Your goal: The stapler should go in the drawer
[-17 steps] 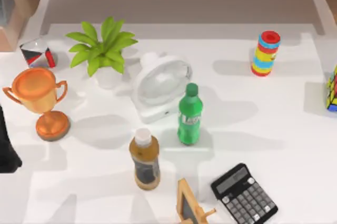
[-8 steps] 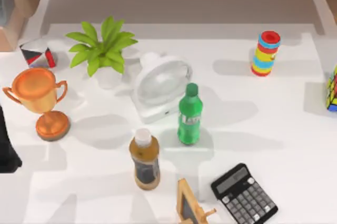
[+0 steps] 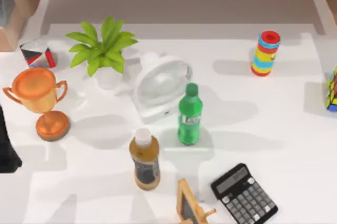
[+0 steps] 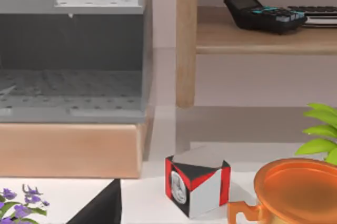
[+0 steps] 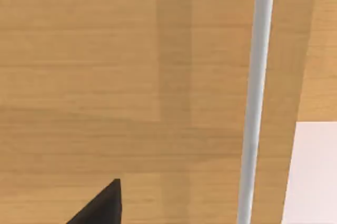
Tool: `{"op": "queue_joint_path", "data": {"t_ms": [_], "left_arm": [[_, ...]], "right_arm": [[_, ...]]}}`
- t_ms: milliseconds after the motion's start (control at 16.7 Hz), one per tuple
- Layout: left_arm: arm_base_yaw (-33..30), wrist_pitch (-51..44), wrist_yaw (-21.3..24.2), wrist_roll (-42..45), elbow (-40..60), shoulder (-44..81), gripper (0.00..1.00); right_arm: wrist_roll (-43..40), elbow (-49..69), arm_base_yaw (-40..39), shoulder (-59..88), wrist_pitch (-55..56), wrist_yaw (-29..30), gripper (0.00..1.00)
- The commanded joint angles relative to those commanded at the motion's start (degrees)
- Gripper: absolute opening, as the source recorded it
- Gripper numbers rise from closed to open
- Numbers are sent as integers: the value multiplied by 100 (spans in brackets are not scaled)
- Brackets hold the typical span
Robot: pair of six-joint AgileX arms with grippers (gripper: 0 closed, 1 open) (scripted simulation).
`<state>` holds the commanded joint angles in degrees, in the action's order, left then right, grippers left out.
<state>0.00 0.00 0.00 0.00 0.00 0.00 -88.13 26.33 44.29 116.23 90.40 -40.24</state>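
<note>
The stapler is out of view. In the left wrist view a grey perforated drawer-like compartment point(image 4: 71, 81) sits open-fronted on a wooden base, behind the table's far left corner. A dark part of my left gripper point(image 4: 100, 209) shows low in that view, short of the compartment. My left arm point(image 3: 6, 147) stands at the table's left edge. The right wrist view faces a wooden panel point(image 5: 121, 76) crossed by a pale metal bar point(image 5: 255, 92), with a dark part of my right gripper point(image 5: 100, 207) close to it.
On the table stand an orange trophy point(image 3: 41, 97), a red-and-white cube point(image 3: 37, 54), a potted plant point(image 3: 102, 50), a white fan point(image 3: 158, 84), a green bottle point(image 3: 189, 114), a brown bottle point(image 3: 145, 159), a calculator point(image 3: 244, 195), a ring stack point(image 3: 265, 53) and a small wooden frame point(image 3: 188, 207).
</note>
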Motion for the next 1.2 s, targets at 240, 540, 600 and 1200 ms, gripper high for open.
{"op": "queue_joint_path", "data": {"t_ms": [240,540,600,1200], "left_arm": [[0,0,0,0,0,0,100],[0,0,0,0,0,0,100],[0,0,0,0,0,0,100],[0,0,0,0,0,0,100]], "right_arm": [[-77,-144,-146,40,207,-70,100],[-65,-59,-183,18,110,-20,100],[-61,13,-241,9,29,33,100],[-84,307,-483,184,-108,269,85]]}}
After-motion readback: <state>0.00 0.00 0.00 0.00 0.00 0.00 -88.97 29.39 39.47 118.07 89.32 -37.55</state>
